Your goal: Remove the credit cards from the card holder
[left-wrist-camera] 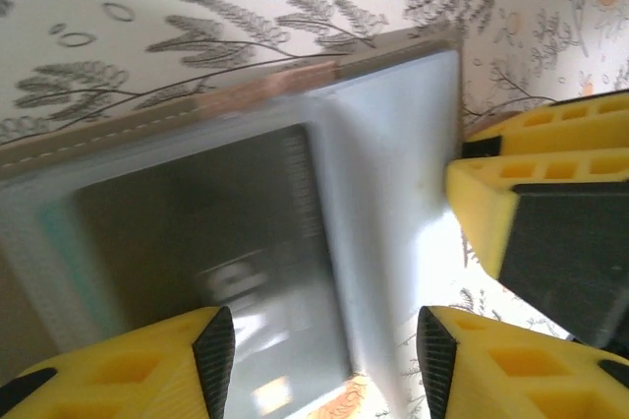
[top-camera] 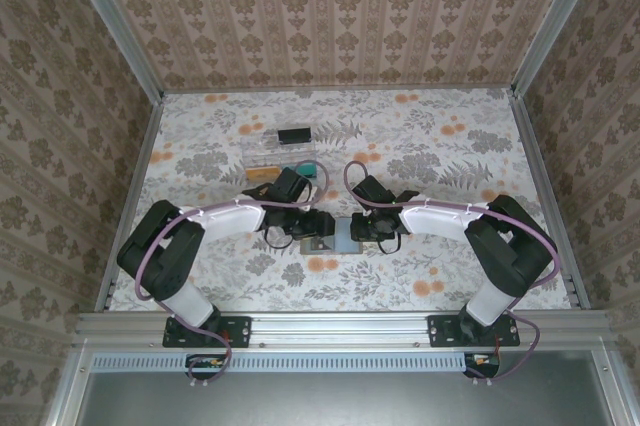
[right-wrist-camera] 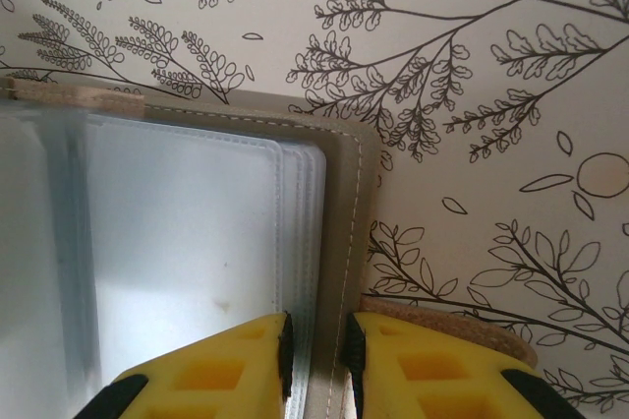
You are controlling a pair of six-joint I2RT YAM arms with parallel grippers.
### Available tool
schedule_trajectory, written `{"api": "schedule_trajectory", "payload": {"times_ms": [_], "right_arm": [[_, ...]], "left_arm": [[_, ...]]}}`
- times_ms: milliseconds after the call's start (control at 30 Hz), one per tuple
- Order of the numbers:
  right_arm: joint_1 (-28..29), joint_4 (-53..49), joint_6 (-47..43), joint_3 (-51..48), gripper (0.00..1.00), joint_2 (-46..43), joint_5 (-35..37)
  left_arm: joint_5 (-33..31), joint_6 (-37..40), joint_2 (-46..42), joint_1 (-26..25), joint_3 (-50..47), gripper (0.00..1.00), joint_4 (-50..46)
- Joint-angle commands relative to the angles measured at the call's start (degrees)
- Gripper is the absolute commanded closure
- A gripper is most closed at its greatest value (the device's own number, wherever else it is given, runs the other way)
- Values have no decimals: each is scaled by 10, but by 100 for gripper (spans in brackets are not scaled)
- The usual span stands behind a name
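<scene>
Card holder (right-wrist-camera: 351,203): matt ext., glossy int.

What I can't make out around the card holder

From above, my left claw (top-camera: 318,228) and right claw (top-camera: 364,228) cover most of the card holder (top-camera: 343,238), which lies mid-counter (top-camera: 450,256) toward the near edge. The bits in the clear tray (top-camera: 270,151) nearer the far edge are too small to name. At my left wrist the holder is smeared, the dark card (left-wrist-camera: 226,242) in its pocket is unreadable, and both run off the picture's bottom. At my right wrist the holder runs off the left side and my fingertips (right-wrist-camera: 226,380) are in view at its right edge, but whether they pinch it I can't tell.
</scene>
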Motion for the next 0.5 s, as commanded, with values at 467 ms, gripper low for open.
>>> {"api": "schedule_trajectory", "payload": {"times_ms": [467], "right_arm": [[1,-14,25,-47,72,-64,46]], "left_arm": [[57,21,64,-42,96,54,1]]}}
